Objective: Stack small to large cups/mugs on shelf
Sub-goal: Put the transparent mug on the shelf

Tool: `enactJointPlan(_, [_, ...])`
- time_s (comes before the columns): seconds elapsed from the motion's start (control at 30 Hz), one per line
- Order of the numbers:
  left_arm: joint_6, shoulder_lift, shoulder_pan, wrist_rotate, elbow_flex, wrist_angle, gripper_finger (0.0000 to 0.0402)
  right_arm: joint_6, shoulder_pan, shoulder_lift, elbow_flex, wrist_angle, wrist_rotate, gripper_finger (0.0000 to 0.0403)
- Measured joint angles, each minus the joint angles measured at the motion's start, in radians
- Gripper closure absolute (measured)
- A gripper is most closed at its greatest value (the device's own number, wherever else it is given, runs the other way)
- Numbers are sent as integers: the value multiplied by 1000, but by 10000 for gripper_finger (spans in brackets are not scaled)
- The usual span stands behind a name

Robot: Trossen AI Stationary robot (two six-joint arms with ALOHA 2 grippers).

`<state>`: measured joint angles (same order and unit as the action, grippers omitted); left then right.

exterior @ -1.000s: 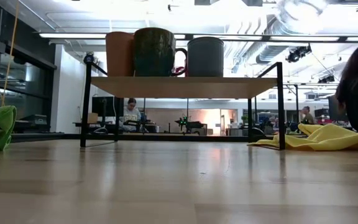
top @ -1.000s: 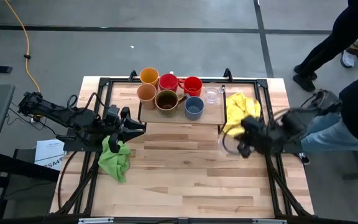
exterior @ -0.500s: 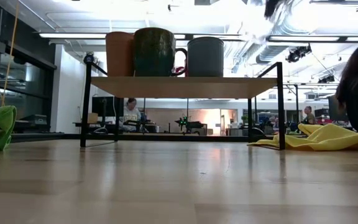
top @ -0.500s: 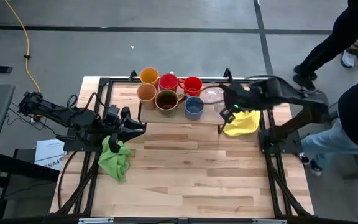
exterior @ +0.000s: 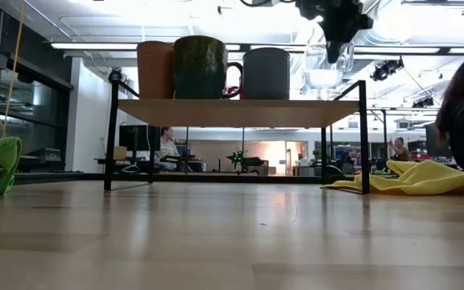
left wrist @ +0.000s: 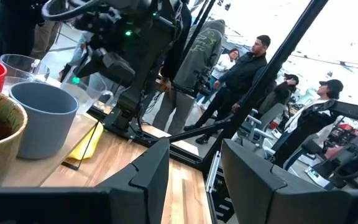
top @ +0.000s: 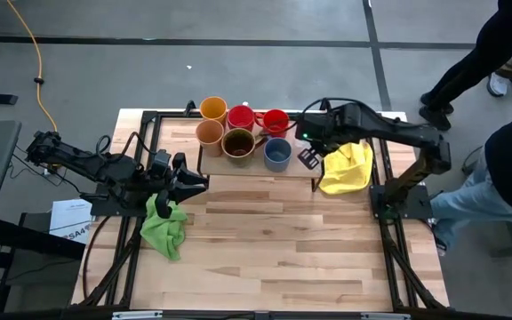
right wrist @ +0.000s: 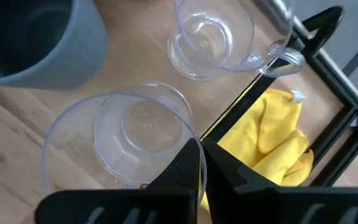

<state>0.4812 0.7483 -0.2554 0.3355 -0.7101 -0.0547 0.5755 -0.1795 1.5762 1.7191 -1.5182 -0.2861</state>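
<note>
Two arms show from above. Left pincer (top: 196, 180), fingers spread, hovers high over the counter (top: 274, 258) at nine o'clock, by the green cloth (top: 165, 226). Coloured mugs (top: 238, 142) crowd the shelf (top: 300, 164) at twelve. Right pincer (right wrist: 201, 171) pinches a clear glass (right wrist: 126, 134) by its rim at the shelf's right end, beside another glass (right wrist: 213, 34); a yellow cloth (top: 347, 169) lies at two o'clock.

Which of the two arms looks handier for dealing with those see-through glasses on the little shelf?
The right. Its pincer hangs over the shelf and pinches the rim of one clear glass, the other glass beside it. The left pincer waits by the green cloth.
</note>
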Motion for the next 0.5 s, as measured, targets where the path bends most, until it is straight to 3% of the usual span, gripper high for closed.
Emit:
enactJointPlan(0.2, [0, 0, 0, 0, 0, 0, 268, 8, -26, 29, 0, 14, 76, 403])
enactJointPlan(0.5, [0, 0, 0, -1, 0, 0, 268, 31, -57, 35, 0, 34, 91, 403])
